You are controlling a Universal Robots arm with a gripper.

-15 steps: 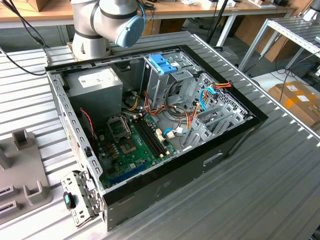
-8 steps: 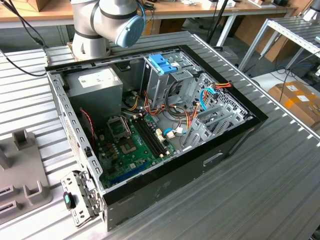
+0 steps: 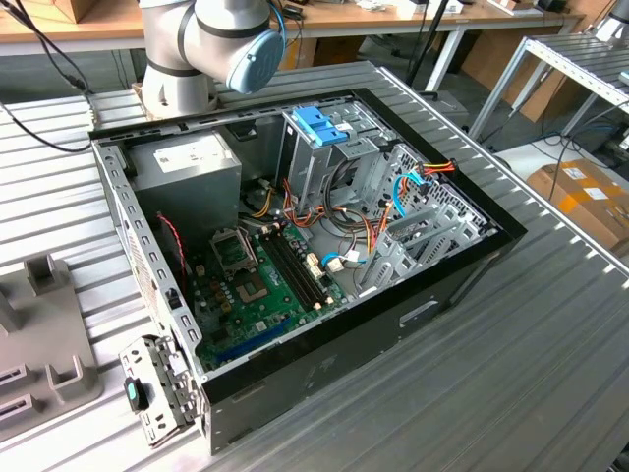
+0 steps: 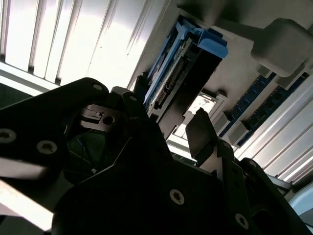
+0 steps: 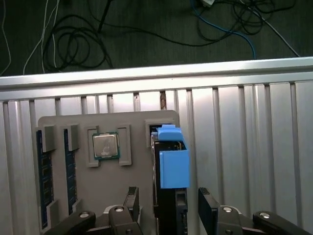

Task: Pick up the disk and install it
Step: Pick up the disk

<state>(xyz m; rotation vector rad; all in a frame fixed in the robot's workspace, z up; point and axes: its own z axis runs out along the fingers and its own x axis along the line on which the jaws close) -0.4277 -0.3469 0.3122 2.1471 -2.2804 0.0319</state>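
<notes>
A: Gripping anything at this moment?

B: Gripping nothing; in the first wrist view, holding the gripper [image 5: 169,208] jaws spread, one on either side of the disk [image 5: 168,161]; leaving a gap on each side, touching neither face.

A: And finding the disk where?

B: Standing on edge in a slot of a grey holder tray [image 5: 132,181], wearing its light-blue carrier; sharing that tray with a square processor chip [image 5: 106,146] in its own recess just beside, and with memory sticks [image 5: 41,176] slotted beyond the chip; resting, tray and all, on a ribbed metal table [image 5: 244,147].

A: Showing the same in the second wrist view?

B: Showing the disk [image 4: 176,78] edge-on, with one dark finger pad [image 4: 198,129] hanging near it.

A: Seeing what in the exterior view?

B: Looking down on an open computer case [image 3: 324,364] lying on the table [image 3: 531,344]; rising at twelve o'clock, the arm [image 3: 211,39]; inside the case, sitting at ten o'clock a grey power-supply box [image 3: 187,162], at one o'clock a blue bracket [image 3: 319,123] topping an upright cage, at seven o'clock the green motherboard [image 3: 251,280].
</notes>
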